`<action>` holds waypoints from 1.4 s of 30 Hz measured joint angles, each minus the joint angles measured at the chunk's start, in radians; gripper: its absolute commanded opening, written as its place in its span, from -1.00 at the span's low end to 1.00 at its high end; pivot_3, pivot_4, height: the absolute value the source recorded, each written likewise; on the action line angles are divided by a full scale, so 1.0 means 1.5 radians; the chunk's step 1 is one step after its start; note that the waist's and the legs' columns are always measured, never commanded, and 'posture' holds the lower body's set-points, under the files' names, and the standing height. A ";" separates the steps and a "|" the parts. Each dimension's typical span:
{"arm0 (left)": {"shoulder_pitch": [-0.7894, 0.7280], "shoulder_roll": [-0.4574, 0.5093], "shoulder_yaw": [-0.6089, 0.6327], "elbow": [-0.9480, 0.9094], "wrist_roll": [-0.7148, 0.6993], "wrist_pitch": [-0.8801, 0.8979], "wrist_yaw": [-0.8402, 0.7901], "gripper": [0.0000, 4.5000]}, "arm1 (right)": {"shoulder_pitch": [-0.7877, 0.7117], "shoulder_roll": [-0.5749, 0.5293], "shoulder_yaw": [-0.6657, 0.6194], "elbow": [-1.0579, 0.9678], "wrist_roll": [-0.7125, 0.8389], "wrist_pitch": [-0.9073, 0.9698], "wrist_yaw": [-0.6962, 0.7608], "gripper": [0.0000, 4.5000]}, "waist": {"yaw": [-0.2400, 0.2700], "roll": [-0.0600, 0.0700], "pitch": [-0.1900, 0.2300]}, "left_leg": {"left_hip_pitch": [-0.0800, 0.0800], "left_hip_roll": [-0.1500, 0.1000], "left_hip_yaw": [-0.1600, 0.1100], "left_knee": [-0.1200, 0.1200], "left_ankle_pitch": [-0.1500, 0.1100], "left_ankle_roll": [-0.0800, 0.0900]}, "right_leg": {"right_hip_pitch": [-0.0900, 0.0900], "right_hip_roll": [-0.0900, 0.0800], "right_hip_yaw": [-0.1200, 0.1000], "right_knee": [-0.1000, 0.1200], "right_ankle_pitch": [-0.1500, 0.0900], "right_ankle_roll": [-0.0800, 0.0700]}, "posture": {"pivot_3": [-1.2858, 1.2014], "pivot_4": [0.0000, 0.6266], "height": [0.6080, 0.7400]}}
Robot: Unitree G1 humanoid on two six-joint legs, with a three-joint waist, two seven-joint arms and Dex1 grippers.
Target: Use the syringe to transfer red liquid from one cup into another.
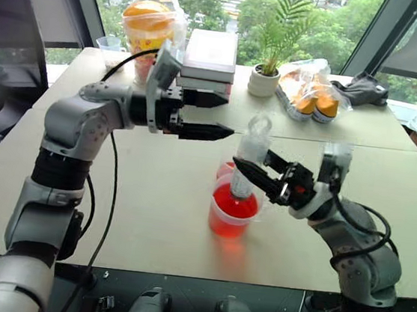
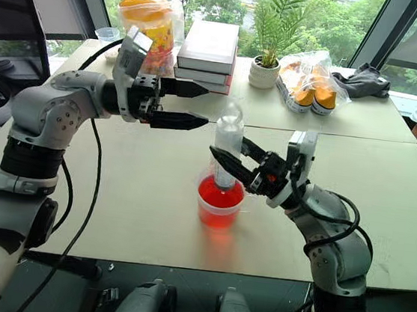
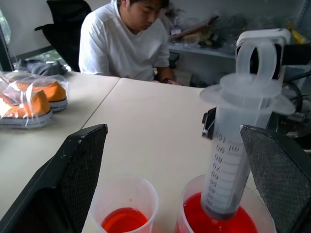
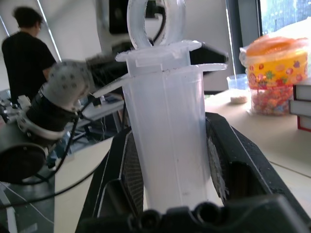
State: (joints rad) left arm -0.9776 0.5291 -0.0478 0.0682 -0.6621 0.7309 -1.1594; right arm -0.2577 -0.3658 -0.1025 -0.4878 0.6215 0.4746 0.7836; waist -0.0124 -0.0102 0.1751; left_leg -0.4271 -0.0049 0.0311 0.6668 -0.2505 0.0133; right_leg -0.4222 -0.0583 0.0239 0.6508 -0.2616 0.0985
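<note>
Right end effector [image 2: 239, 160] clamped on syringe [image 2: 228, 145], upright, tip dipped in beaker [image 2: 219, 200] at desk [image 2: 136, 193] centre. Small cup [image 3: 125, 208] near beaker at 11 o'clock. Left end effector [image 2: 191, 106] spread at 10 o'clock. Risks: plunger pull tilts syringe, tips beaker; drips crossing.

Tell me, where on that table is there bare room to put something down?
Bare patches: the near table left of the wide red cup, and the stretch right of the right gripper. Crowded: the far edge, with books, plant and snack bags.
</note>
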 measured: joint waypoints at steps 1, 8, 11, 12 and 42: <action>-0.003 -0.002 -0.003 0.000 -0.001 0.001 -0.008 1.00 | 0.008 0.000 0.010 0.009 -0.011 -0.012 0.000 -0.36 | 0.000 0.000 0.000 | 0.000 0.000 0.000 0.000 0.000 0.000 | 0.000 0.000 0.000 0.000 0.000 0.000 | 0.03 -0.52 1.00; -0.014 -0.009 -0.014 0.002 -0.003 0.014 -0.058 1.00 | 0.018 -0.002 0.019 0.020 -0.034 -0.064 -0.003 -0.36 | 0.000 0.000 0.000 | 0.000 0.000 0.000 0.000 0.000 0.000 | 0.000 0.001 0.000 0.000 0.000 0.000 | 0.03 -0.52 1.00; -0.022 -0.017 -0.016 0.002 -0.002 0.017 -0.069 1.00 | 0.022 -0.003 0.028 0.028 -0.037 -0.072 -0.006 -0.36 | 0.000 0.000 0.000 | 0.000 0.000 0.000 0.000 0.000 0.000 | 0.000 0.001 0.000 0.000 0.000 0.000 | 0.03 -0.52 1.00; -0.024 -0.023 -0.018 0.002 -0.002 0.018 -0.069 1.00 | 0.023 -0.004 0.030 0.029 -0.039 -0.074 -0.007 -0.36 | 0.001 0.000 0.000 | 0.000 0.000 0.000 0.000 0.000 0.000 | 0.000 0.001 0.000 0.000 0.000 0.000 | 0.03 -0.52 1.00; -0.066 -0.072 -0.058 0.040 0.014 0.027 -0.067 -0.99 | 0.012 -0.025 0.044 0.029 -0.017 -0.072 -0.020 -0.36 | 0.001 0.000 0.000 | 0.000 0.000 0.000 0.001 0.000 0.000 | 0.001 0.001 0.000 0.000 0.000 0.000 | 0.03 -0.52 1.00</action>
State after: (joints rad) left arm -1.0759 0.4205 -0.1347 0.1277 -0.6406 0.7708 -1.2600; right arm -0.2393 -0.4027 -0.0369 -0.4445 0.5963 0.3668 0.7531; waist -0.0114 -0.0102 0.1752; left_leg -0.4265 -0.0044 0.0304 0.6676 -0.2503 0.0130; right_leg -0.4213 -0.0572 0.0243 0.6513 -0.2616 0.0984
